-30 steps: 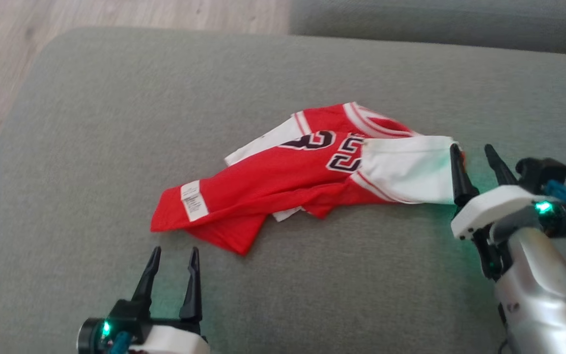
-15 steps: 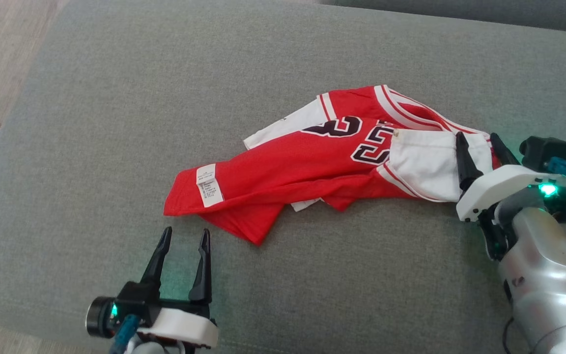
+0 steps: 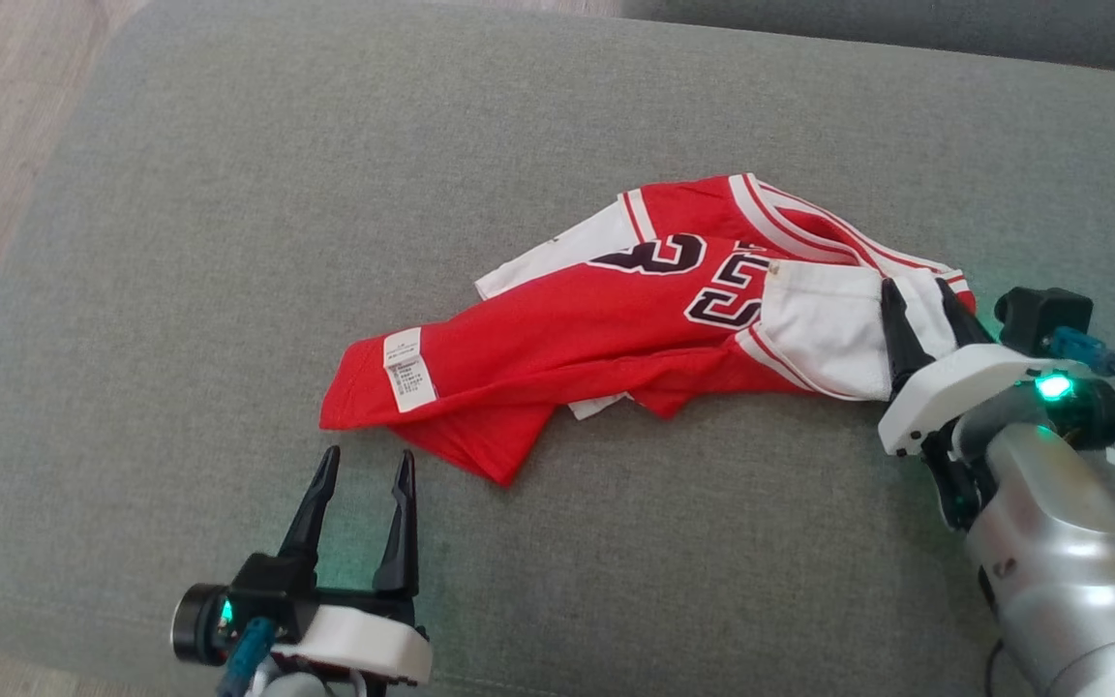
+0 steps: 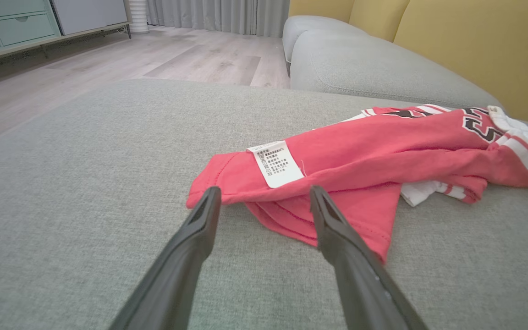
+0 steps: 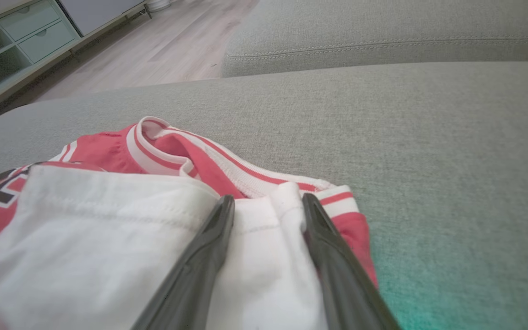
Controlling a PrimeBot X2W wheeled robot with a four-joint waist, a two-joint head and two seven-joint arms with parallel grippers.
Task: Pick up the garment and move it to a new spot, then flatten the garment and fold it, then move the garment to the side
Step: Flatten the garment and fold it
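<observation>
Our jersey sits crumpled, middle of the cushion. Light and floppy, so we'd pinch both ends. Left jaws open by the cushion's front; right jaws straddle the jersey's white end, grip unclear.

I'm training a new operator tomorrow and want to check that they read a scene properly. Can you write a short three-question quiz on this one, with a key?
1. True or false: the left tool is holding the garment.
2. The right tool has its fingers either side of which part? A) white fabric B) care label C) red hem
3. In a few words: what is the garment lying on?
Key: 1 false, it is open and short of the cloth; 2 A; 3 grey sofa cushion.
</observation>
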